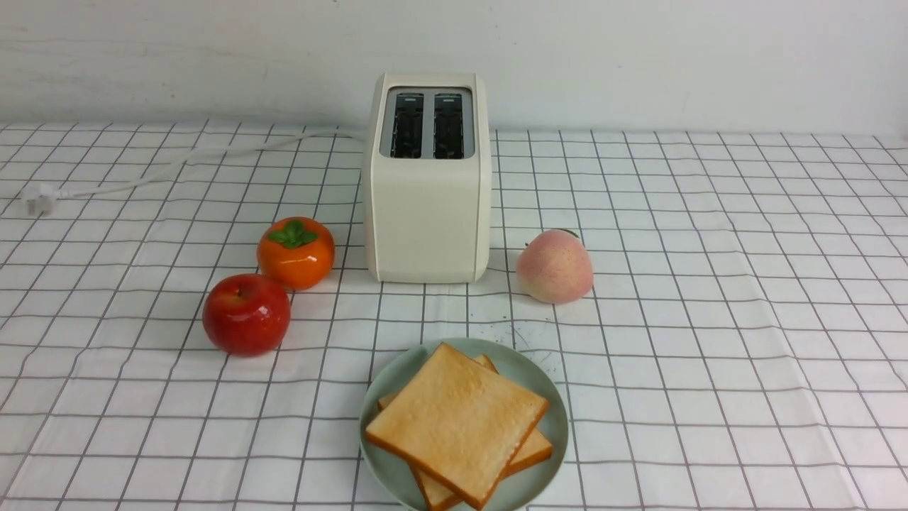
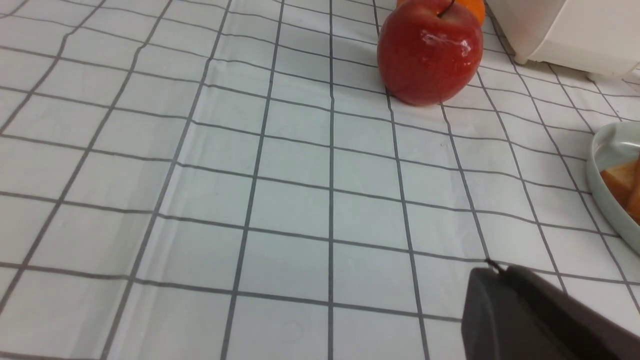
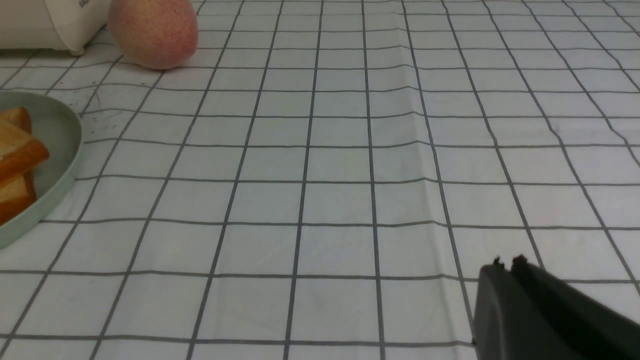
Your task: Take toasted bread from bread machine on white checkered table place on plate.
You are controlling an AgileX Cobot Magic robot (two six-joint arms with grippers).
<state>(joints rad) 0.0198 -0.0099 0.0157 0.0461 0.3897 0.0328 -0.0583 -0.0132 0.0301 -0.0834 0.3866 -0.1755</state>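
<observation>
Nearest me, the plate (image 1: 464, 426) sits at the table's front edge with both slices of toasted bread (image 1: 457, 420) stacked on it, the upper one skewed across the lower. The left gripper (image 2: 492, 272) hangs low over bare cloth, clenched on nothing; the right gripper (image 3: 506, 267) does likewise on its side, jaws all but together and empty. Further back stand a red apple (image 1: 247, 314), an orange persimmon (image 1: 296, 253) and a peach (image 1: 555, 266) (mere bystanders). Beyond them the bread machine (image 1: 427, 177) shows two dark, empty slots. The white checkered table (image 1: 709, 284) runs on to the wall. I judge the placing finished; what remains calls only for both arms to keep clear of the plate.
</observation>
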